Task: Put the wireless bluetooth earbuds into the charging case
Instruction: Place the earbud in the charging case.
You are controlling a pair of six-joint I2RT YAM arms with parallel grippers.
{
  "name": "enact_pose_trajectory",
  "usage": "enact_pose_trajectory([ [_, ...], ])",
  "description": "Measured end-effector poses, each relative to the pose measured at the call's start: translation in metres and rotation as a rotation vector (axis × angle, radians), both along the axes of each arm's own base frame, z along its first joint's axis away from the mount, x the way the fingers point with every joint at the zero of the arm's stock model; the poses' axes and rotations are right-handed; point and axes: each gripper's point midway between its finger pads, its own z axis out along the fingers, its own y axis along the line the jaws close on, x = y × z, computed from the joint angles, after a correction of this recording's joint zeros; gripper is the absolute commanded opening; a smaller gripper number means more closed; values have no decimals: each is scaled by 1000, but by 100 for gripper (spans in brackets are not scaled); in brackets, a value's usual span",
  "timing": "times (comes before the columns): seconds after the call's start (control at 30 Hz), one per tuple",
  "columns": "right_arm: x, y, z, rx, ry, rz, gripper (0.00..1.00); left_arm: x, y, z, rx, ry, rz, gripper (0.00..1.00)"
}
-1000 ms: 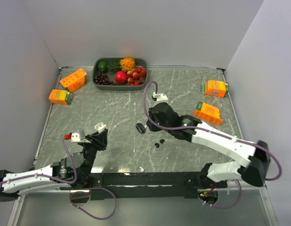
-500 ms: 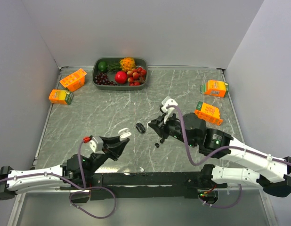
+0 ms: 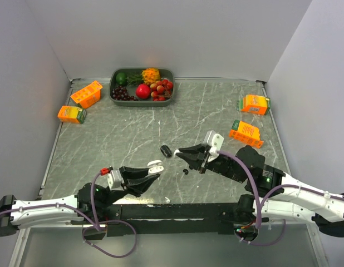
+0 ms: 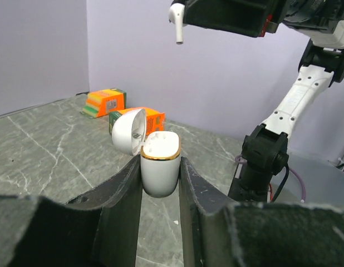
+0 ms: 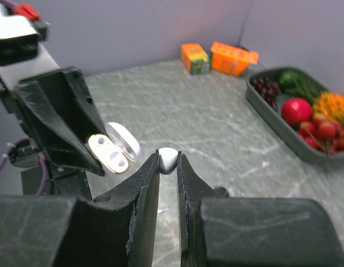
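My left gripper (image 3: pixel 155 168) is shut on a white charging case (image 4: pixel 160 167) with a gold rim. The case stands upright between the jaws with its lid open, held above the table. It also shows in the top view (image 3: pixel 155 164) and the right wrist view (image 5: pixel 109 153). My right gripper (image 5: pixel 167 159) is shut on a white earbud (image 5: pixel 167 159), which also shows in the left wrist view (image 4: pixel 178 21), up and to the right of the case. In the top view my right gripper (image 3: pixel 180 151) faces the left one. A tiny black earbud (image 3: pixel 186 172) and a dark oval object (image 3: pixel 166 151) lie on the table.
A grey tray (image 3: pixel 141 103) with fruit and dark grapes stands at the back. Two orange cartons (image 3: pixel 86 93) (image 3: pixel 72 114) lie at the back left. Two more cartons (image 3: pixel 254 104) (image 3: pixel 245 133) lie at the right. White walls enclose the marble table.
My left arm swung in toward the right one. My left gripper moved right with the case. My right gripper rose and turned and now points left, holding the white earbud.
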Motion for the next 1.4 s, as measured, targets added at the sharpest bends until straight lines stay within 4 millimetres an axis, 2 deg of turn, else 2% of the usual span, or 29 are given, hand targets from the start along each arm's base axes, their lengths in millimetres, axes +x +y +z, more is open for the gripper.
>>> enact_pose_trajectory([
  [0.3,-32,28,11,37,-49,143,0,-2,1,4,-14,-11,-13,1],
  [0.6,-52,59,-4,33,-53,202,0,-4,-3,0,-4,-14,-30,1],
  [1.0,-45,72,-16,0,-72,160,0,-9,-5,3,-15,-24,-60,1],
  [1.2,-37,75,-35,-49,-79,110,0,-10,-6,3,-21,-10,-69,1],
  [1.4,-37,79,-36,-57,-129,47,0,-10,-6,3,-28,9,-73,1],
])
